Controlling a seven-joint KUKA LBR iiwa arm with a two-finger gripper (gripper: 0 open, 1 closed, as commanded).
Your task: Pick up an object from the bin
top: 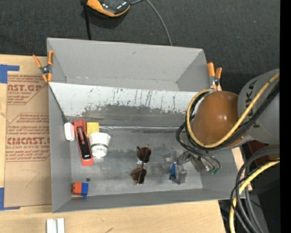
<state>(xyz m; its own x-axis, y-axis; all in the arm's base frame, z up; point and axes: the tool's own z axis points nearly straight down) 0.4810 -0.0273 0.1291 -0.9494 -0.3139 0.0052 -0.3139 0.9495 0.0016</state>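
Nothing is lifted yet: the gripper [177, 169] is placed low at the bin's [122, 63] near right, over a small blue thing [173, 174]; apart or together cannot be told.

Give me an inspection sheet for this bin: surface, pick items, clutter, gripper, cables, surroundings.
Surface: grey metal bin, floor scuffed near the back wall.
Job's things: red stapler, yellow block, white cup and small white piece grouped at left; brown sunglasses mid-floor; blue and orange block in the near-left corner; small blue thing at right.
Clutter: nothing seen.
Grippers: gripper low over the floor at right, at the small blue thing; contact unclear.
Cables: yellow and black cables loop round the orange wrist cover.
Surroundings: orange and black device beyond the far rim.
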